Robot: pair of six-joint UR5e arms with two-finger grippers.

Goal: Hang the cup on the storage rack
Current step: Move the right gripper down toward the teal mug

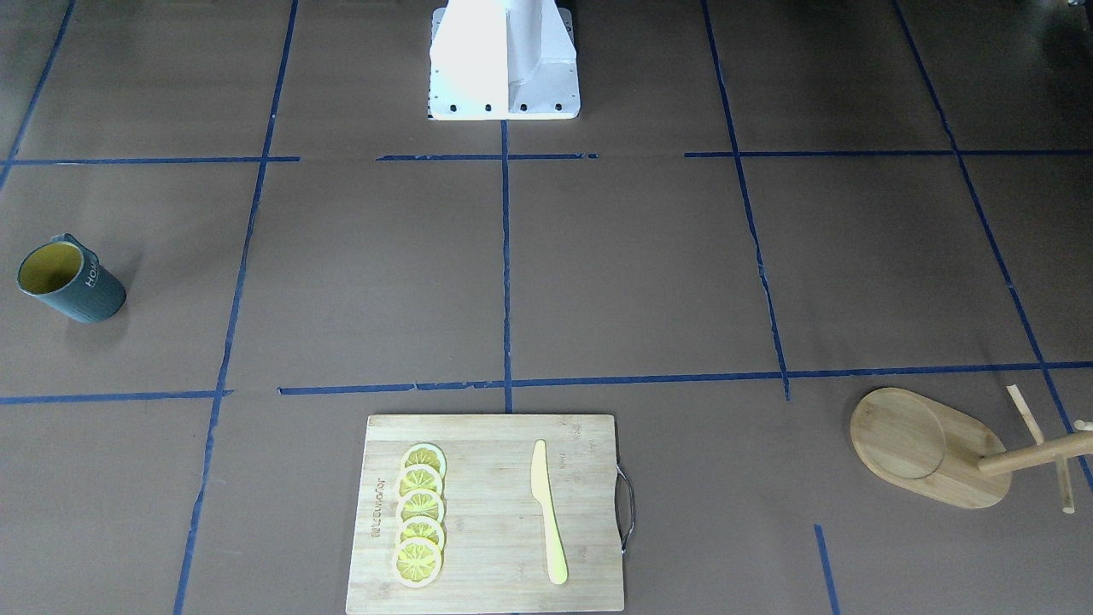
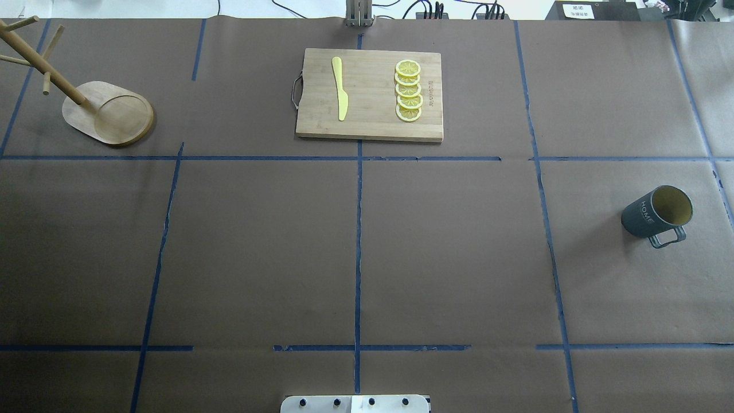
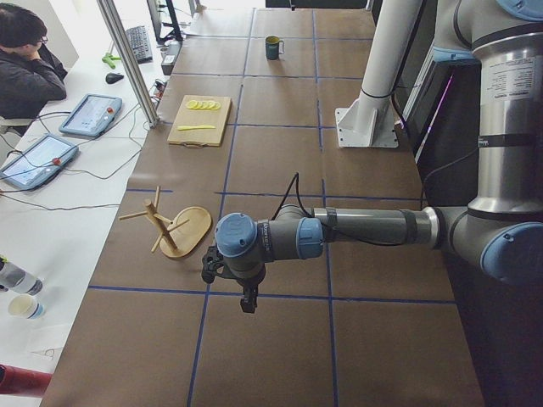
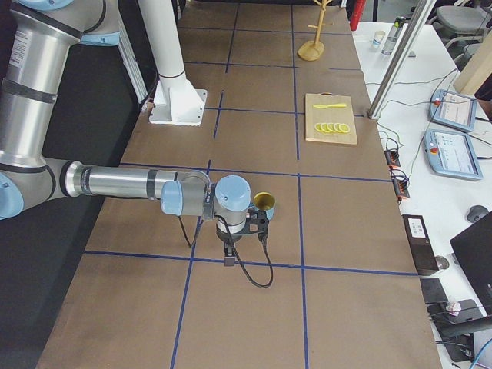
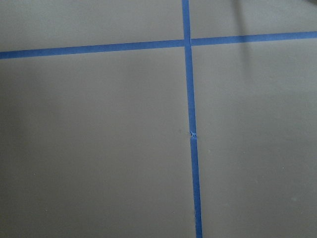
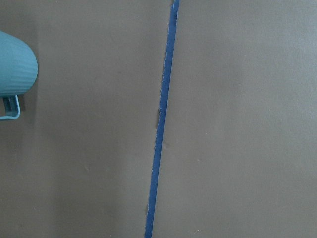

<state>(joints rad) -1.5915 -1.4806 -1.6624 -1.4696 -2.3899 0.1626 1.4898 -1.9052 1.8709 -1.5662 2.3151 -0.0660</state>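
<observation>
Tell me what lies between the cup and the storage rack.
Overhead view: only bare, tape-lined table between cup and storage rack; the cutting board sits farther back, off that line.

Edges cut off the cup (image 6: 15, 64) body and the storage rack (image 1: 931, 453) post top

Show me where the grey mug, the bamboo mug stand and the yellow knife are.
Dark teal-grey ribbed mug (image 2: 643, 218): overhead view, lettered side.
Light bamboo mug stand (image 2: 80, 109): overhead view, oval base.
Flat yellow knife (image 2: 340, 89): overhead view, its middle.
</observation>
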